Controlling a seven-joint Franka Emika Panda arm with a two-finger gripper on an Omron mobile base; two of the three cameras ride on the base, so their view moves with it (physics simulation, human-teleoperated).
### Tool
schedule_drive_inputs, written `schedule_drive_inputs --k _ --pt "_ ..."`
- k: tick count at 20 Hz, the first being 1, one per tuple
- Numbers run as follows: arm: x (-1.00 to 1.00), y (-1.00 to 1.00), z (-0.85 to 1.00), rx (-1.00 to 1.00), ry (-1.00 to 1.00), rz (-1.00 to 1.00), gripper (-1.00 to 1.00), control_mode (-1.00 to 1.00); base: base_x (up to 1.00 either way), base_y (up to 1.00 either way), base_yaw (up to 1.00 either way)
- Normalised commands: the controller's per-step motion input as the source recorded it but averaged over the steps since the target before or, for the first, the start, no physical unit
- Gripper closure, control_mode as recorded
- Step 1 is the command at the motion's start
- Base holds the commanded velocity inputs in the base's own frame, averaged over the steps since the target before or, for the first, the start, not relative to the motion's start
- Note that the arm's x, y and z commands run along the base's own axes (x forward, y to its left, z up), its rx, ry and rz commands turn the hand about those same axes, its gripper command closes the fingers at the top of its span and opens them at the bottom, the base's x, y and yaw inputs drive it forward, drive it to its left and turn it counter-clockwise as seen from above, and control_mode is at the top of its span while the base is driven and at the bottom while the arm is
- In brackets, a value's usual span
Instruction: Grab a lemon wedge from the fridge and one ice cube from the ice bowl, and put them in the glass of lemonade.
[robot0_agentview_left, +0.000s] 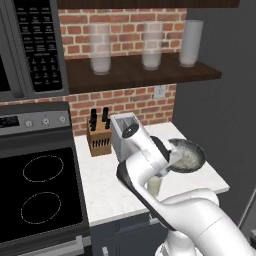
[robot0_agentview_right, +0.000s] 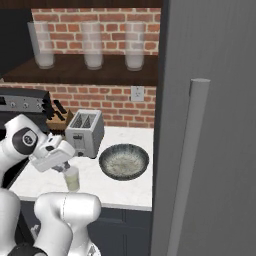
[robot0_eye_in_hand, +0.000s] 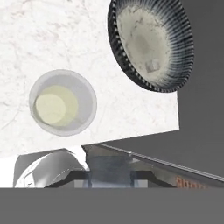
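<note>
Glossy white arm (robot0_agentview_left: 200, 215) (rounded shells), dark joints.

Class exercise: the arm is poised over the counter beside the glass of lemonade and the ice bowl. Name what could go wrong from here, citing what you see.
1. The small clear glass of pale lemonade stands close under the white arm's wrist; a low swing could tip it.
2. The wide dark grey ice bowl sits near the white marble counter's right edge; a nudge might push it off.
3. The tall dark grey fridge appears closed, so the wedge may be unreachable.

1. You are in a kitchen: a stove (robot0_agentview_left: 40, 190) stands under a microwave (robot0_agentview_left: 30, 47).
2. You see a toaster (robot0_agentview_right: 85, 132), a knife block (robot0_agentview_left: 98, 136) and a big fridge (robot0_agentview_right: 210, 125).
3. Tall glasses (robot0_agentview_left: 100, 50) stand on a shelf (robot0_agentview_left: 140, 72) by a brick wall (robot0_agentview_left: 125, 25).
</note>
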Motion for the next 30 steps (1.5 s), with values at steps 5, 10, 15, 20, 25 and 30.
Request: schedule_drive_inputs --k 5,10,15,20,25,30 --pt "0.17 0.04 -0.13 -0.02 0.01 0.0 1.0 -1.0 0.0 0.0 0.0" --pt "0.09 0.1 -0.03 -0.02 0.01 0.0 1.0 -1.0 0.0 0.0 0.0" --pt "0.2 0.1 -0.14 -0.03 0.01 0.0 1.0 -1.0 0.0 0.0 0.0" --pt "0.24 0.0 -0.21 -0.03 0.0 0.0 1.0 -1.0 0.0 0.0 0.0" --pt "0.21 0.0 -0.24 -0.03 0.0 0.0 1.0 -1.0 0.0 0.0 0.0" --pt "0.24 0.0 -0.22 -0.03 0.0 0.0 1.0 -1.0 0.0 0.0 0.0"
